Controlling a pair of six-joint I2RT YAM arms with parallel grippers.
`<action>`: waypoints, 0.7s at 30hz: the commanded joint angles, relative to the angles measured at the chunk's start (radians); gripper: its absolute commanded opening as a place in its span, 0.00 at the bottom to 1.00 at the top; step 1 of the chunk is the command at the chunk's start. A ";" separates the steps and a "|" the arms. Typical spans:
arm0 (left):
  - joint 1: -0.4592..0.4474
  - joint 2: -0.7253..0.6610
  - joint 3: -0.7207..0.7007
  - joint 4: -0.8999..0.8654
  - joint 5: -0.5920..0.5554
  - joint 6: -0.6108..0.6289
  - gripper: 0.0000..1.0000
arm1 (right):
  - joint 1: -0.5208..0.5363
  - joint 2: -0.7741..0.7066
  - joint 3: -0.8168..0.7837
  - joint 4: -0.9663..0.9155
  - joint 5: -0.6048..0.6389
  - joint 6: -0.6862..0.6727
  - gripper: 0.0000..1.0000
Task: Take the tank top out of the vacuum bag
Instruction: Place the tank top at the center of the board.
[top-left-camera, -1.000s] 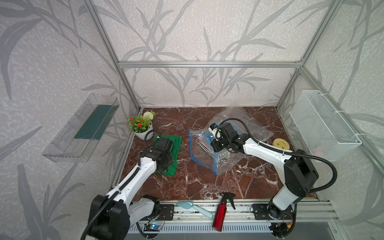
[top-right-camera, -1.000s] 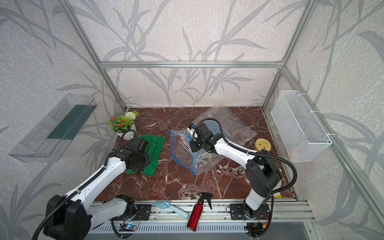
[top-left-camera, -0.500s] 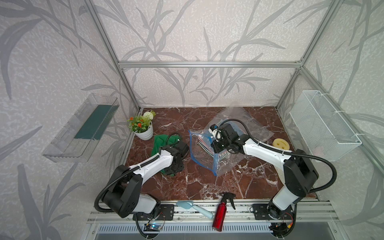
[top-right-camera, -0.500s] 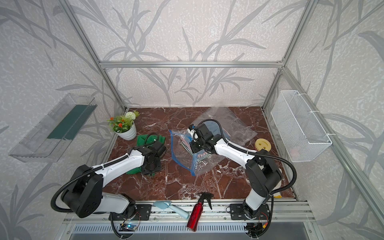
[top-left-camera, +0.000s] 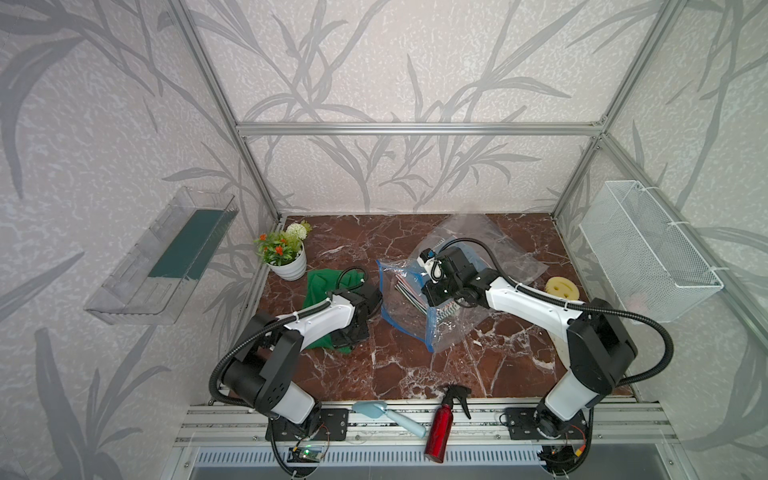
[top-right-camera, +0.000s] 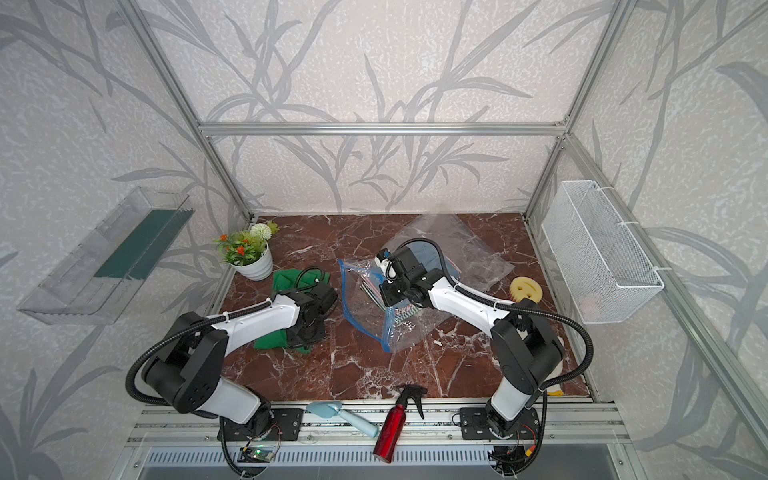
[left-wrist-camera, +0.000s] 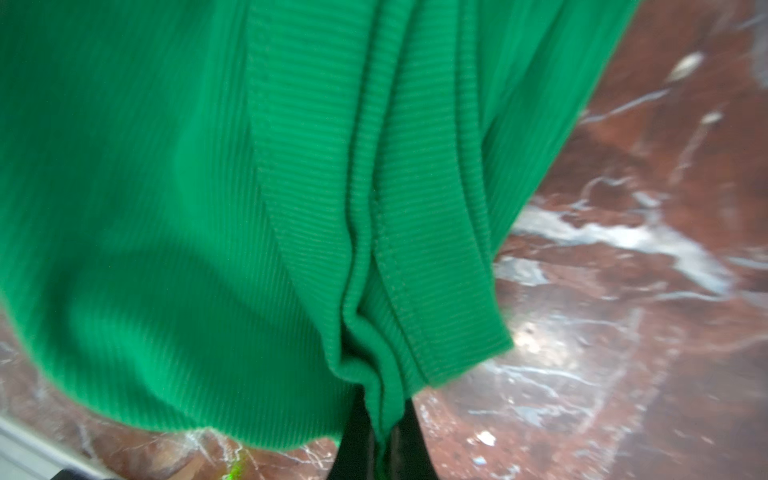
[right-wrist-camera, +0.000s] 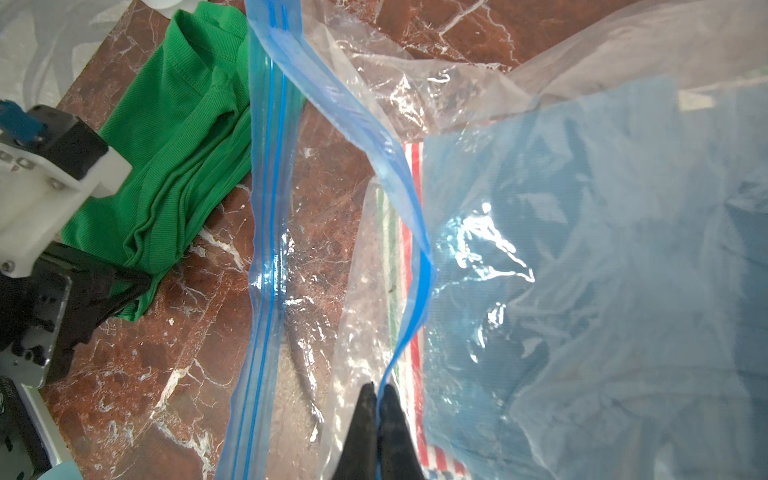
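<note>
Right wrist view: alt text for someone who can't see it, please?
The right gripper pinches the blue zip edge of the open clear vacuum bag. Beside it, the left gripper holds a green tank top on the marble table.

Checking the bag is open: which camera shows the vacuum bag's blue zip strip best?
The right wrist view: the zip strip runs close up in two parted bands, the right gripper pinching one. Both top views show it only as a thin blue edge; the left wrist view shows none, mostly the green tank top.

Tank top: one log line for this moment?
tank top: outside bag; left gripper: shut on tank top; right gripper: shut on bag edge
</note>
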 joint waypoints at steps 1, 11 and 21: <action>0.000 -0.106 -0.011 0.062 0.057 0.028 0.00 | -0.004 0.004 -0.007 -0.022 -0.006 -0.006 0.00; 0.056 -0.347 -0.117 0.230 0.281 0.129 0.26 | -0.004 0.019 0.006 -0.018 -0.029 0.009 0.00; 0.225 -0.486 -0.174 -0.079 -0.100 -0.168 0.39 | -0.002 0.016 0.010 -0.023 -0.042 0.015 0.00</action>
